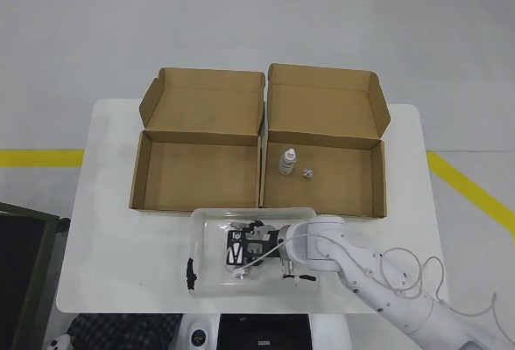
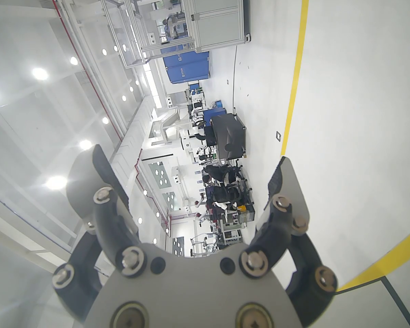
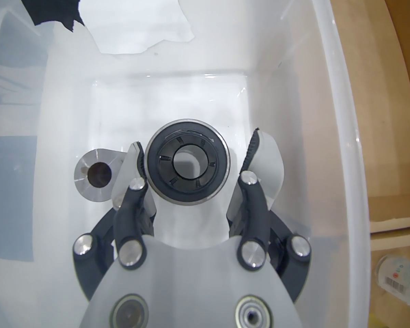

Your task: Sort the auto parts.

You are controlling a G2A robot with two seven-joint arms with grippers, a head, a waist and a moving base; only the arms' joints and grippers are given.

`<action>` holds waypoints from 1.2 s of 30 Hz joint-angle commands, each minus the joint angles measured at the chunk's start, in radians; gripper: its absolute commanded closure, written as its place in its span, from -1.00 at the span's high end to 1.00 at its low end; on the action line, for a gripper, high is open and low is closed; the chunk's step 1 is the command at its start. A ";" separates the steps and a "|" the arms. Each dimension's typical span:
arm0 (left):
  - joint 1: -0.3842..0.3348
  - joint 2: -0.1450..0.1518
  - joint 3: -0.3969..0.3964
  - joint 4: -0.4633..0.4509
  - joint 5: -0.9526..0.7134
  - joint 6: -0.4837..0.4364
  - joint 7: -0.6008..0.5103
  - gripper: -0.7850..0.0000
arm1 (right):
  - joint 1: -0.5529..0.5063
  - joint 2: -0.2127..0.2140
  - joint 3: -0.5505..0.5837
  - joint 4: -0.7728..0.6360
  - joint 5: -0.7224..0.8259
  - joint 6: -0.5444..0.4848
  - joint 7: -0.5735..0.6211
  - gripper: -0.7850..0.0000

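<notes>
Bearing [image 3: 188, 134] between released right fingers [image 3: 264, 162], inside clear bin [image 3: 328, 69], left fingers [image 2: 290, 186] released, empty

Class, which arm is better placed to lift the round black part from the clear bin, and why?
Right. The right gripper, open, straddles the part in the bin; the left gripper faces the room.

Right arm [image 1: 376, 284]: white, smooth, rounded links.
Cable [image 1: 405, 251]: thin, white, looping off the arm toward 4 o'clock.
Left gripper [image 2: 191, 156]: grey plate, black linkages, silver screws, ribbed black pads [image 2: 104, 172].
Right gripper [image 3: 197, 141]: same build, pale fingers [image 3: 270, 162], round fittings in the plate.
</notes>
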 commanded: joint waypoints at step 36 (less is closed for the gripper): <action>0.000 0.000 0.000 0.000 0.000 0.000 0.000 1.00 | -0.015 -0.001 0.092 -0.040 0.125 -0.126 -0.108 -1.00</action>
